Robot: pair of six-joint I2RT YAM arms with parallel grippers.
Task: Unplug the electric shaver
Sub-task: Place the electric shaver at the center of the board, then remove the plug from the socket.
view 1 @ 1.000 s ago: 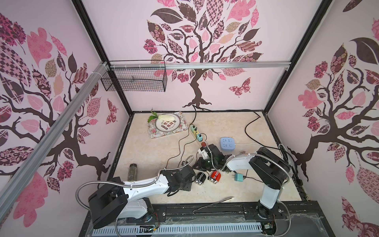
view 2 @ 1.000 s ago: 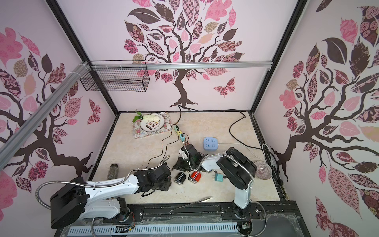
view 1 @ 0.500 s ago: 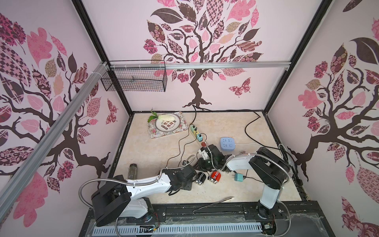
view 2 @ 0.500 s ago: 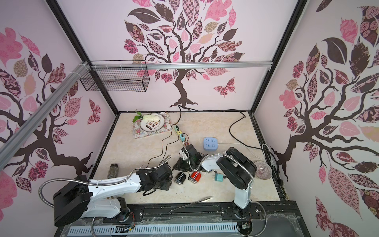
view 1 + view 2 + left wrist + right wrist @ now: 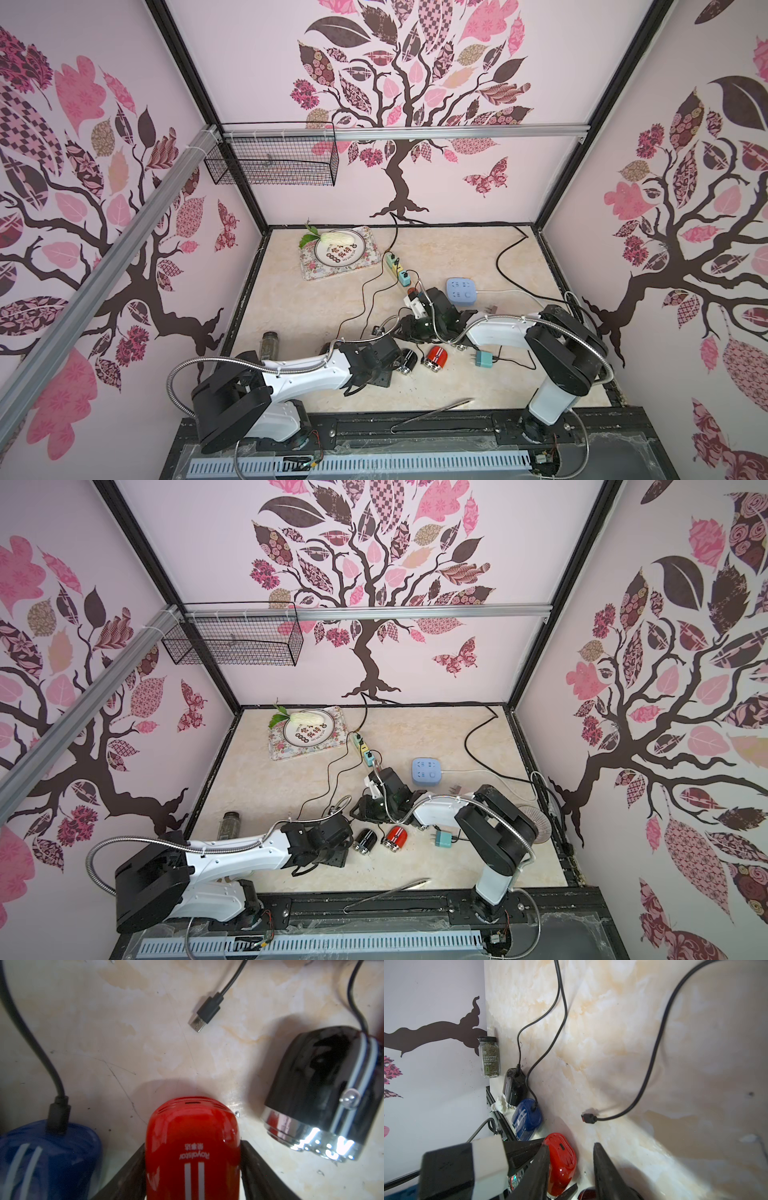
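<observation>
A red electric shaver (image 5: 193, 1136) lies on the marble table between the fingers of my left gripper (image 5: 193, 1144). The fingers flank its sides, and a thin sliver of table shows beside one of them. Its charging port (image 5: 562, 1147) is empty. The black cable plug (image 5: 204, 1013) lies loose on the table a little beyond the shaver, also seen as the plug (image 5: 588, 1118) in the right wrist view. My right gripper (image 5: 571, 1145) hovers near the red shaver (image 5: 562, 1159), open and holding nothing.
A blue shaver (image 5: 47, 1157) and a black shaver (image 5: 320, 1093) lie on either side, each with a cable attached. Another black shaver (image 5: 513, 1086) and a parsley jar (image 5: 489, 1057) sit by the left wall. Power strip (image 5: 398, 270), blue socket cube (image 5: 461, 289), teal adapter (image 5: 484, 358) lie nearby.
Both my arms have shifted slightly to the right. The top views show no other clear change.
</observation>
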